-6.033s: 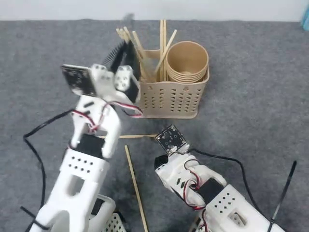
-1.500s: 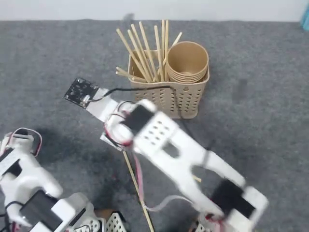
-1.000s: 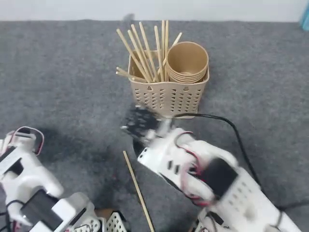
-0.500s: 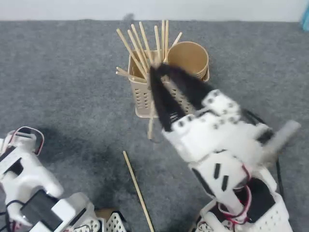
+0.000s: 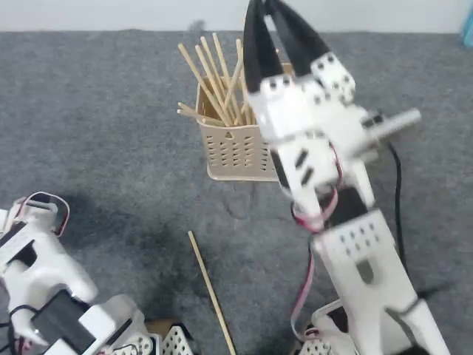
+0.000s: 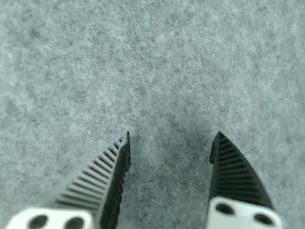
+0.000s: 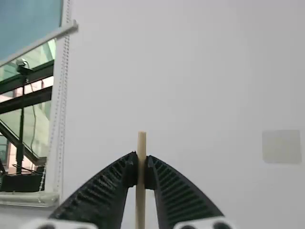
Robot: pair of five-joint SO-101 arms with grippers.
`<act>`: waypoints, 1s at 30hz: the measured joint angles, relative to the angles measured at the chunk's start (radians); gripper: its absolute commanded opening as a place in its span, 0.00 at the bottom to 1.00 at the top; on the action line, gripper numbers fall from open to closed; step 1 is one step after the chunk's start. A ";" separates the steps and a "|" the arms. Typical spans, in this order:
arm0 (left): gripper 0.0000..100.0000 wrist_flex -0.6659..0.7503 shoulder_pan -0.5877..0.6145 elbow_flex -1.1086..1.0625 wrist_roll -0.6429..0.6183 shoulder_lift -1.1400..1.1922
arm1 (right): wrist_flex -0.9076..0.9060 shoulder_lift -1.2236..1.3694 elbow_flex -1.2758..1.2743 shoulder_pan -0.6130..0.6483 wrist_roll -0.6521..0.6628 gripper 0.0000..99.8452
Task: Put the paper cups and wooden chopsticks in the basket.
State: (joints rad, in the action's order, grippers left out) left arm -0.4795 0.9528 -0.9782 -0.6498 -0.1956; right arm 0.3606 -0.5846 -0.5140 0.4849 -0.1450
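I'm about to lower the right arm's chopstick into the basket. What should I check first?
1. Grip: right gripper shut on the held chopstick: ok.
2. Held chopstick lined up over the basket: cannot tell; the gripper is high up, near the basket's far side.
3. Paper cups seated in the basket: cannot tell; the right arm covers that side.
4. Left gripper open over bare carpet, out of the way: ok.
5. All chopsticks collected: not ok; a loose chopstick lies on the carpet.
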 measured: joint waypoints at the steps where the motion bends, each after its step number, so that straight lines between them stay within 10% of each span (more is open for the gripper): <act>1: 0.26 0.000 0.000 0.000 0.000 0.000 | 0.011 0.046 0.020 -0.008 0.000 0.01; 23: 0.26 0.000 -0.018 0.000 0.002 0.000 | 0.221 0.178 -0.446 0.008 -0.005 0.02; 30: 0.26 0.000 -0.018 0.000 0.002 0.000 | 0.051 0.114 -0.367 0.057 -0.008 0.19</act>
State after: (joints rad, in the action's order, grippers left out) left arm -0.4795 0.9344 -0.9782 -0.6483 -0.1956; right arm 0.4112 -0.4710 -0.8807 0.5416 -0.1527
